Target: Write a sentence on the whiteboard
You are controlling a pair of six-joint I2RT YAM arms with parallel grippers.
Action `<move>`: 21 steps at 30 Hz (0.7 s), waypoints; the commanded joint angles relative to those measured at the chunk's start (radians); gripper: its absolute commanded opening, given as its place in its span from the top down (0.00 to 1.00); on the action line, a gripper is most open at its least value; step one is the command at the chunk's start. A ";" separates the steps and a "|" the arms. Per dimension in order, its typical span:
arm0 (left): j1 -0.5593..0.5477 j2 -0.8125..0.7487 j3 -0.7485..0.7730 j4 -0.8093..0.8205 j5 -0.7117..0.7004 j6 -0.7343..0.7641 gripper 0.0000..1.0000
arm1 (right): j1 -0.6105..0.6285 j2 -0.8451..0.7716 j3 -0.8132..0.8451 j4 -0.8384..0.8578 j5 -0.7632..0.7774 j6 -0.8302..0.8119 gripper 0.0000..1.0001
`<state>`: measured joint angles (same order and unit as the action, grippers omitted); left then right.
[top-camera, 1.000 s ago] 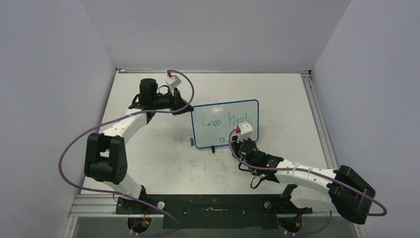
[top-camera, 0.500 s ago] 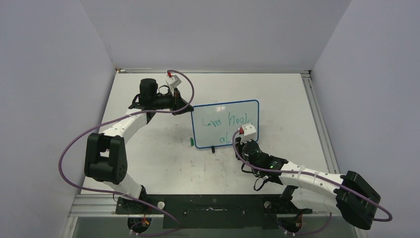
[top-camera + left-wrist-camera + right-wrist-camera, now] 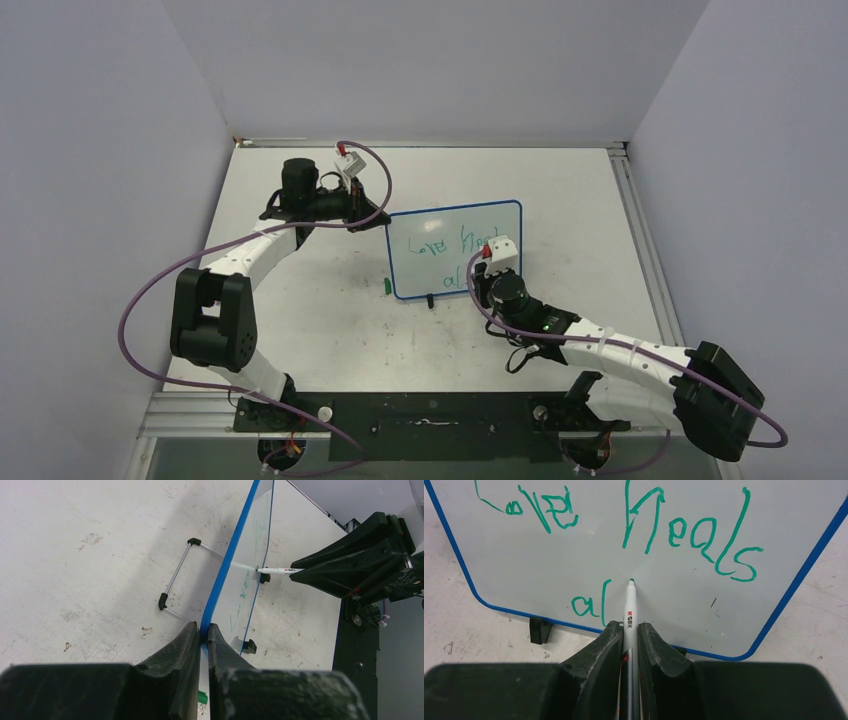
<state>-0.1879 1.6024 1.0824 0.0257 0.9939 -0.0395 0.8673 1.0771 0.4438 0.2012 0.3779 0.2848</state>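
- Left jaws clamped on the whiteboard's (image 3: pixel 440 225) 9 o'clock rim, mid-surface (image 3: pixel 320 310); hold firm against pen pressure.
- Long axis 9 to 3 o'clock, face toward 6.
- Right jaws pinching the marker (image 3: pixel 629 605), tip toward 12 o'clock, just right of "al" in the sentence (image 3: pixel 684 535); light, straight downstroke for the second "l".

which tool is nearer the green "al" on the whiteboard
Right. The right tool holds the pen tip just beside the "al"; the left tool clamps the whiteboard at its blue edge.
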 commanded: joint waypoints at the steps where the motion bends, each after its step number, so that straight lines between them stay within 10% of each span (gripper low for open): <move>1: -0.003 -0.022 0.025 -0.017 -0.008 0.021 1.00 | -0.010 0.010 0.026 0.032 0.004 -0.004 0.95; 21: -0.003 -0.022 0.024 -0.018 -0.008 0.022 1.00 | 0.021 -0.015 -0.073 -0.087 -0.010 0.150 0.95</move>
<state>-0.1879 1.6024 1.0824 0.0254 0.9939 -0.0395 0.8852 1.0698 0.3748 0.1360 0.3248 0.4061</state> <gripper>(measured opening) 0.064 0.158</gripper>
